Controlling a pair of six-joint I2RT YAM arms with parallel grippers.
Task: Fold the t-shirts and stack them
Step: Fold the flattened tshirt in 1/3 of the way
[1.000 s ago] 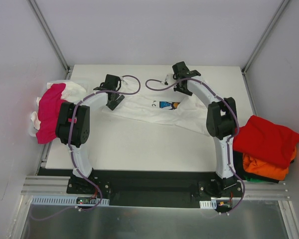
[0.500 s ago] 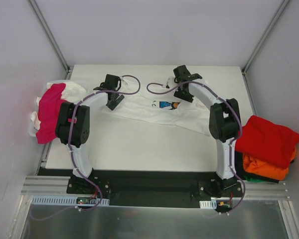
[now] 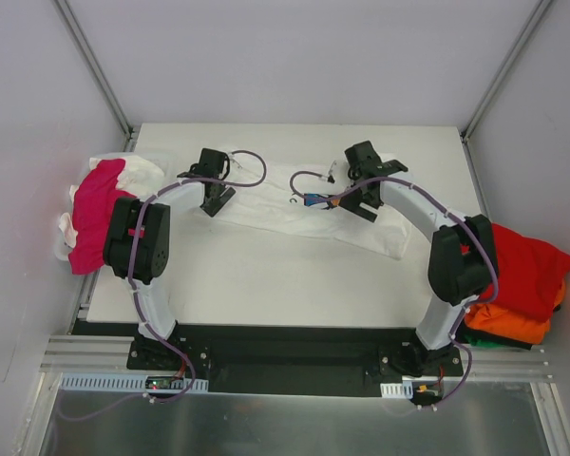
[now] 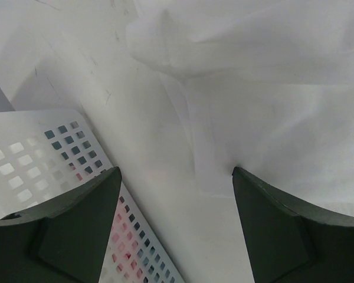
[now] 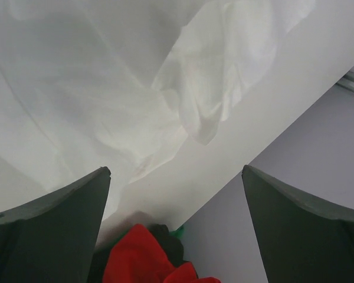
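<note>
The jaws of both grippers stand wide apart, holding nothing: the left gripper hangs over the left edge of the white t-shirt, the right gripper over its right end. It lies spread on the table (print up). Beside the table's right edge are 2 more, the red t-shirt on the orange t-shirt.

Bright even light, soft shadows, wrist views perhaps slightly blurred

The right hand covers part of the print on the white t-shirt, its lettering too small to read
</note>
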